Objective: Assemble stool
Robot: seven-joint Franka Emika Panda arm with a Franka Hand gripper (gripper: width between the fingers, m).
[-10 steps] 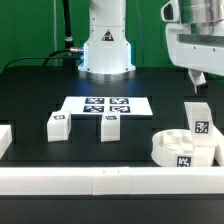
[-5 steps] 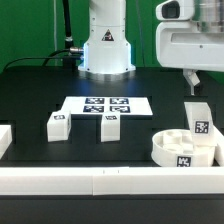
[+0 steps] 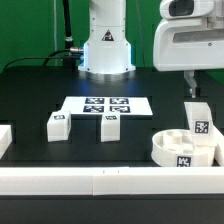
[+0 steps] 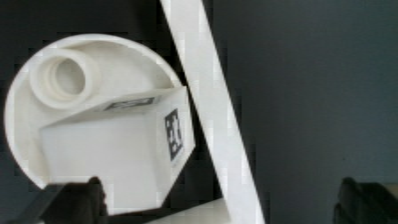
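**Stool has one leg standing, two more waiting on the counter**

Stool seat (image 3: pixel 165 150), a round white disc, sits at the exterior view's right on the black counter (image 3: pixel 30 95), just behind the long white rail (image 3: pixel 100 182). One leg (image 3: pixel 198 120) stands upright on its right side, tag facing forward. The wrist view shows an empty socket (image 4: pixel 80 73) in the disc beside that leg. The claw (image 3: pixel 192 86) hangs above the standing leg with its jaws spread wide, gripping nothing and clear of the leg's top.

A loose leg (image 3: pixel 109 127) lies just in front of the marker board (image 3: pixel 105 104), and a second loose leg (image 3: pixel 57 127) lies further toward the exterior view's left, both well apart from the seat.

The step in hand looks like turning the open claw to take hold of the standing leg. The next move calls for the arm to stay at the seat and come down with the jaws astride the standing leg. It must grip squarely without knocking the leg already standing.
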